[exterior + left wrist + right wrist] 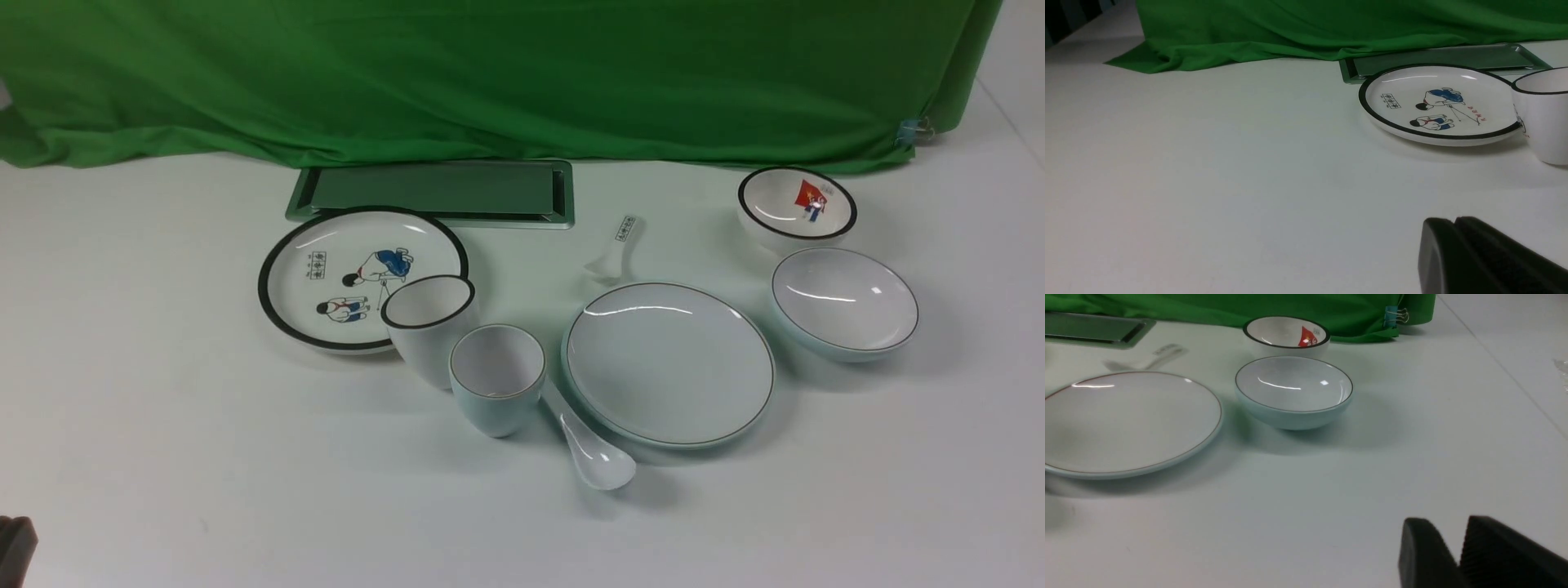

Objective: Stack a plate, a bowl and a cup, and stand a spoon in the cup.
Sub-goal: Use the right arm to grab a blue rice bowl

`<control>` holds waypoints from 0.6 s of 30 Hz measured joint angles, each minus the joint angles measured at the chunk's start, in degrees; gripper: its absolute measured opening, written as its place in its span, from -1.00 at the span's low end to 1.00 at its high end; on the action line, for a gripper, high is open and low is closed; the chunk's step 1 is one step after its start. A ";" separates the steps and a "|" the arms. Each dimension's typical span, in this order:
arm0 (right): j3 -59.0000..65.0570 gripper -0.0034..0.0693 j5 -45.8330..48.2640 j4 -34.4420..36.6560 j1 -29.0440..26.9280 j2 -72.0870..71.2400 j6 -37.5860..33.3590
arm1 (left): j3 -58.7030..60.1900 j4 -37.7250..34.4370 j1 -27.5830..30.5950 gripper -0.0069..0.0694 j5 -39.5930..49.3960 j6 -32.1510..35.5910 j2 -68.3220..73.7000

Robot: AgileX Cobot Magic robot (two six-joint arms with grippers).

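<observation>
The plate (669, 363) lies flat on the tabletop (163, 408), approx. centre-right in the front view, nothing on it. The bowl (845, 302) sits upright at its 2 o'clock, near but apart, also empty. The cup (496, 377) stands upright at the plate's 9 o'clock, white inside, w/ nothing in it. The spoon (596, 457) lies on the tabletop at the plate's 7 o'clock: deep end toward the robot, handle running to 11 o'clock btwn cup and plate, its tip hidden behind the cup. Can't tell if it touches either one. Nothing is stacked yet.

Other items: a black-rimmed cup (429, 322) just beside the pale cup at its 10 o'clock, overlapping in view the edge of a cartoon plate (359, 273). A labelled spoon (616, 245) lies at the plate's 11 o'clock. A flag bowl (796, 204) sits at the bowl's 11 o'clock, very close. A metal tray (433, 192) lies at 12 o'clock of the cartoon plate, against the green cloth (490, 73).

The left end effector (1453, 222) is closed, fingers pressed together w/ only a seam showing, holding nothing, high over bare tabletop well apart from the cartoon plate. The right end effector (1451, 522) has its jaws a little apart, a narrow gap btwn the ribbed pads (1494, 543), empty, well short of the bowl.
</observation>
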 joint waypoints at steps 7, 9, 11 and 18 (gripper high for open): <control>0.00 -0.33 -0.02 0.00 0.00 0.00 0.00 | 0.00 0.54 0.00 -0.89 -4.96 0.52 0.00; 0.00 -0.33 -0.02 0.00 0.00 0.00 0.00 | 0.00 0.54 0.00 -0.89 -7.89 0.57 0.00; 0.00 -0.32 -0.50 0.00 0.00 0.00 0.00 | 0.00 0.54 0.00 -0.89 -10.20 0.57 -0.06; 0.00 -0.26 -19.46 0.00 0.00 0.00 0.53 | 0.00 1.08 0.00 -0.89 -24.63 0.69 0.00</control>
